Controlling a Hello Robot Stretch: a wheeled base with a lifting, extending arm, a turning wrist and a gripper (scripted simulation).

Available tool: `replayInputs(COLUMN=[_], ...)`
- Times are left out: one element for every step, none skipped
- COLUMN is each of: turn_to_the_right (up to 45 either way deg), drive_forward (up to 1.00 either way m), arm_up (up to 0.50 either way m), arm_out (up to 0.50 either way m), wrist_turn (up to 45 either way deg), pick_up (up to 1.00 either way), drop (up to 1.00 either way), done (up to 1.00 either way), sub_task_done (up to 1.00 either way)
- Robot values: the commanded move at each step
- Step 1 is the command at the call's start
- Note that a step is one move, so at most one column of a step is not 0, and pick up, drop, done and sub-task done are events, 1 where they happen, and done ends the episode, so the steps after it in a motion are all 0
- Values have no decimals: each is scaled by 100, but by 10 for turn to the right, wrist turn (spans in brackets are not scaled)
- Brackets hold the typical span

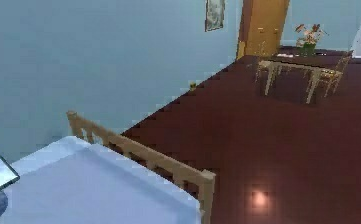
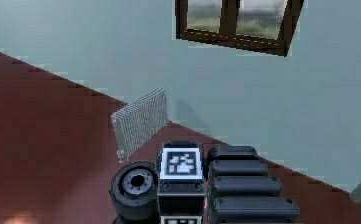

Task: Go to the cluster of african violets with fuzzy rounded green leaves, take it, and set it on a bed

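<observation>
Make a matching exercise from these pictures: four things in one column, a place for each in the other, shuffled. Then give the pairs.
Things
1. bed
2. door
3. radiator
4. window

Places
A. arm side view's top
B. forward view's lower left
C. against the wall, arm side view's middle
D. forward view's top, right of a picture

Pairs: 1-B, 2-D, 3-C, 4-A

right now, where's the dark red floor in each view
forward view: the floor fills the middle and right, from the bed to the table.
arm side view: the floor runs along the left and bottom, past the radiator.
shared landmark: pale blue walls edge it in both.
</observation>
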Motion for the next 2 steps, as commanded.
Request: replayInputs(turn_to_the_right=[450,450], drive_forward=[0,0], arm_up=[0,0], arm_out=[0,0], wrist_turn=[0,0], pick_up=[0,0], drop=[0,0], done=[0,0], sub_task_done=[0,0])
